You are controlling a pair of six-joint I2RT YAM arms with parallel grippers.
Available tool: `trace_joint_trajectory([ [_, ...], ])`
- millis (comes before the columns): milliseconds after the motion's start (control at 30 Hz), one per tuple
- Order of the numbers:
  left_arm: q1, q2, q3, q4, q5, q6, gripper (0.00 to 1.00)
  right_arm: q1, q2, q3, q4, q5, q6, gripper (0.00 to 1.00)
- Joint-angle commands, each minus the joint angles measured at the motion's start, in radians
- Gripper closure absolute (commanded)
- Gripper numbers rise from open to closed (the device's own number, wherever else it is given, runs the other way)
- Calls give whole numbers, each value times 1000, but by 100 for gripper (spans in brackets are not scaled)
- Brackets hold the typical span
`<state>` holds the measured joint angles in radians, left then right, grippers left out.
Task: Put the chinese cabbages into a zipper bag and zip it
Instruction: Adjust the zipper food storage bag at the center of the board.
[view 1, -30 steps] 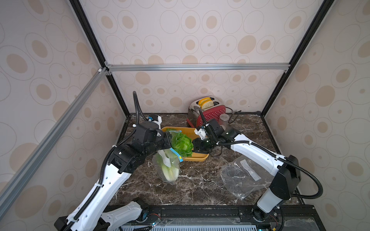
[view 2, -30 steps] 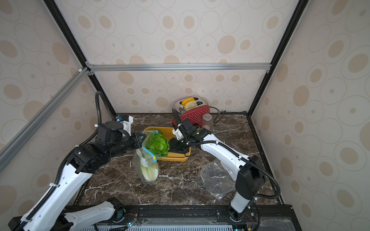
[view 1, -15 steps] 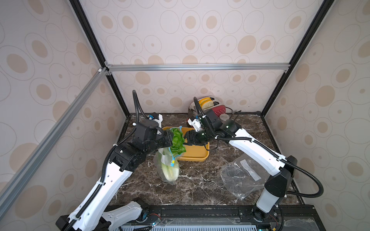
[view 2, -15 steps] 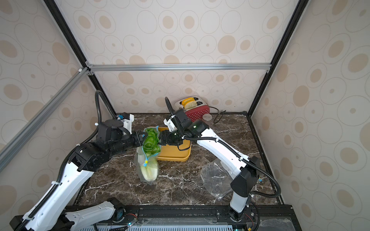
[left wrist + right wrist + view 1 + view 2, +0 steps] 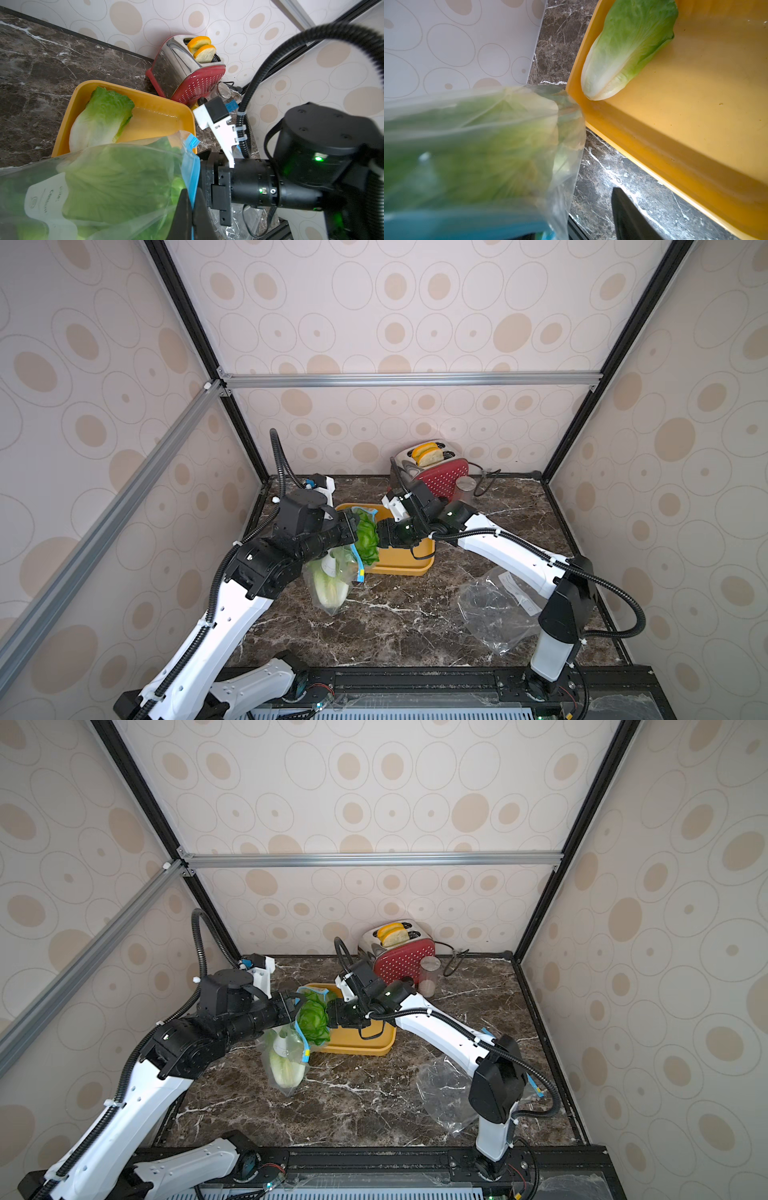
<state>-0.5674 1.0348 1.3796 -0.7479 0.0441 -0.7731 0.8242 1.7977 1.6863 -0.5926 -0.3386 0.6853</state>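
Observation:
A clear zipper bag (image 5: pixel 332 585) (image 5: pixel 286 1065) hangs from my left gripper (image 5: pixel 351 533) (image 5: pixel 192 209), which is shut on its blue zip strip (image 5: pixel 192 180). One chinese cabbage (image 5: pixel 330 593) sits white base down inside the bag. A second cabbage (image 5: pixel 368 541) (image 5: pixel 313 1021) has its green leaves sticking out at the bag's mouth. My right gripper (image 5: pixel 380 537) (image 5: pixel 330 1017) is right beside that leafy end. Its one visible finger (image 5: pixel 629 216) stands clear of the bag; the other finger is hidden behind the plastic. A third cabbage (image 5: pixel 99 120) (image 5: pixel 629 47) lies in the yellow tray (image 5: pixel 158 120).
The yellow tray (image 5: pixel 403 568) sits just behind the bag. A red toaster (image 5: pixel 436 472) with bread slices and a small glass jar (image 5: pixel 465 489) stand at the back wall. Another clear plastic bag (image 5: pixel 494 614) lies crumpled by the right arm's base.
My right gripper has moved a little left beside the green cabbage at the bag's mouth. The left gripper keeps its hold on the bag.

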Motion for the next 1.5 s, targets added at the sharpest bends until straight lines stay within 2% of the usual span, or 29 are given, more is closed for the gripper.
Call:
trace_joint_trajectory([
  [0, 0, -48, 14, 76, -42, -42, 100, 13, -18, -13, 69, 15, 26, 49],
  [133, 5, -70, 9, 50, -90, -27, 100, 12, -40, -13, 30, 39, -11, 59],
  [333, 10, -65, 7, 16, -99, -8, 100, 10, -94, 1, -63, 103, -77, 82],
  [400, 12, -62, 9, -1, -103, 1, 100, 10, -113, 7, -90, 109, -94, 86],
  [533, 18, -53, 25, -45, -98, 36, 100, 11, -156, 15, -122, 80, -110, 91],
  [667, 20, 10, 99, -163, -73, 110, 100, 12, -192, 85, -176, 2, -97, 95],
  [767, 20, 38, 118, -177, -28, 140, 100, 14, -239, 53, -129, -38, -62, 97],
  [833, 19, 49, 110, -137, 41, 133, 100, 14, -237, 60, -176, -4, -73, 100],
  [933, 20, 86, 110, -87, 173, 126, 100, 15, -242, 83, -228, 5, -89, 100],
  [1000, 20, 108, 112, -80, 209, 126, 100, 15, -277, 81, -229, 20, -81, 100],
  [1100, 20, 147, 121, -71, 257, 126, 100, 14, -343, 75, -266, 115, -95, 100],
  [1200, 14, 194, 153, -69, 286, 124, 100, 6, -359, 103, -410, 232, -115, 100],
  [1300, -13, 233, 176, -48, 292, 135, 100, 4, -409, 80, -373, 186, -75, 100],
  [1400, -42, 283, 193, -11, 299, 129, 100, -21, -467, -45, -297, 190, -40, 100],
  [1467, -48, 310, 199, 29, 304, 109, 100, -65, -484, -117, -262, 151, -2, 100],
])
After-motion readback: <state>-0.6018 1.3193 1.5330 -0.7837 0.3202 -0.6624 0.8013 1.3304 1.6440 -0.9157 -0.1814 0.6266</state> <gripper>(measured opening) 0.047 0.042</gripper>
